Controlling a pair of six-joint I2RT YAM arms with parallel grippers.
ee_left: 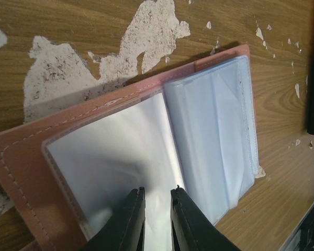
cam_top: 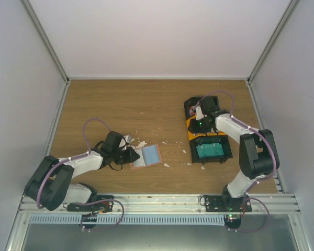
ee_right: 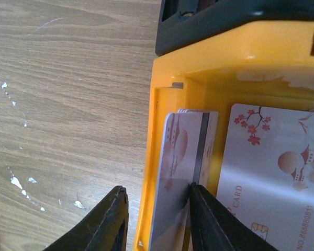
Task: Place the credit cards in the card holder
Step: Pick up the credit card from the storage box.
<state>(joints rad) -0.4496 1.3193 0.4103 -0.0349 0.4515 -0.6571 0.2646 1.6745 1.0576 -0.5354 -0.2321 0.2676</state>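
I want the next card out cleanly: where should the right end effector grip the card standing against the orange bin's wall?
Probably its upper edge, from straight above, pinching the two flat faces. The card stands on edge against the bin wall, so only that edge is free. The end effector now straddles the wall; shift it so both fingers are inside.

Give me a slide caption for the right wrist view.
Right gripper open, straddling the orange bin wall and a whitish-pink card leaning against it.

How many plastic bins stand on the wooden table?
3, in a row by the right arm: a black plastic bin farthest, an orange plastic bin in the middle, another black plastic bin nearest, holding teal cards.
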